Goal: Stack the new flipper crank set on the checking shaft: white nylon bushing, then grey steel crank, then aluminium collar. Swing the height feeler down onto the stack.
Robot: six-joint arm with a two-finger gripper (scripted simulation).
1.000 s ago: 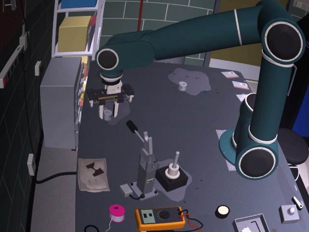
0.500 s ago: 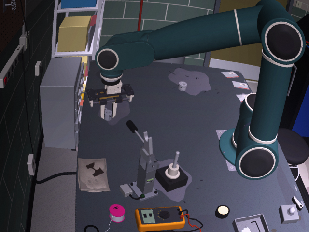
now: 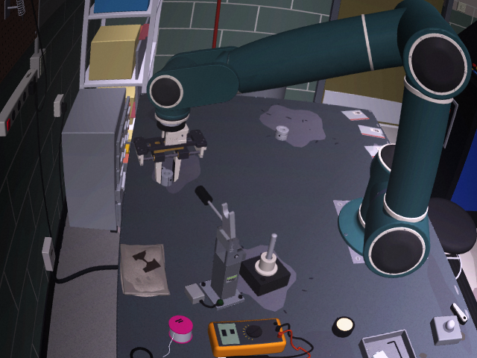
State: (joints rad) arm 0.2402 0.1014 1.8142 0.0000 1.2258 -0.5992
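Observation:
A grey steel crank [image 3: 166,176] sits on a pale mat at the table's left rear, between my fingers. Near the front, the white nylon bushing [image 3: 268,263] rests on the checking shaft [image 3: 272,243], which rises from a black block [image 3: 265,276]. To its left stands the height feeler [image 3: 227,246], its black-knobbed lever [image 3: 203,195] raised up and back. An aluminium collar [image 3: 281,133] lies on another pale mat at the rear middle. My gripper [image 3: 166,174] is lowered over the left mat and closed on the grey steel crank.
Behind the work a grey cabinet [image 3: 94,158] and a shelf with boxes [image 3: 115,50] border the left rear. An orange multimeter [image 3: 248,337], pink spool [image 3: 180,328], rag [image 3: 143,269] and tray [image 3: 387,345] line the front; the arm's base [image 3: 385,231] stands right.

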